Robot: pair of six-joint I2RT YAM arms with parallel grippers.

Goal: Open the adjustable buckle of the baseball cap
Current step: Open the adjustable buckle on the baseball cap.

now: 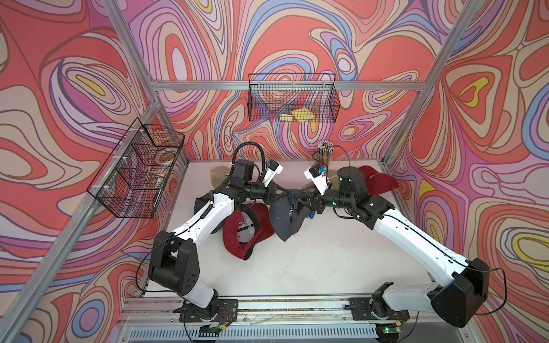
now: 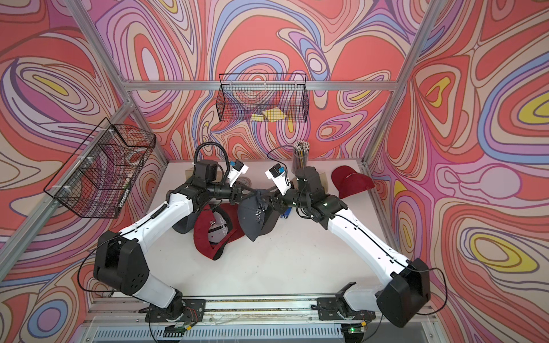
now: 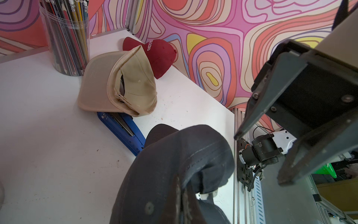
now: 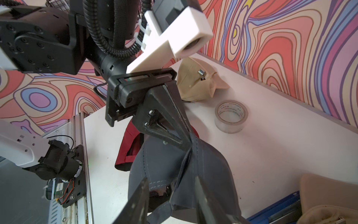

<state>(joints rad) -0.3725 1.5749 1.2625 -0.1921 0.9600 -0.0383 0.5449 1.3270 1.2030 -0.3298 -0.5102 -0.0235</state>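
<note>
A dark grey baseball cap [image 1: 283, 216] [image 2: 252, 216] hangs above the table's middle, between both grippers. My left gripper [image 1: 290, 194] [image 4: 190, 147] is shut on a pinched seam of its crown; in its own wrist view the cap [image 3: 174, 164] fills the foreground around the gripper [image 3: 182, 194]. My right gripper [image 1: 300, 198] [image 4: 171, 182] comes from the opposite side with its jaws apart. They straddle a fold at the cap's back opening [image 4: 209, 170], where a strap end [image 4: 160, 211] hangs down. The buckle itself does not show clearly.
A red cap [image 1: 246, 231] lies upside down to the left of the grey one, another red cap [image 1: 377, 181] at the back right. On the table lie a beige cap [image 3: 120, 81], blue stapler [image 3: 124, 130], pencil cup [image 1: 325, 153] and tape roll [image 4: 231, 116]. Wire baskets [image 1: 292, 98] [image 1: 136, 169] hang on the walls.
</note>
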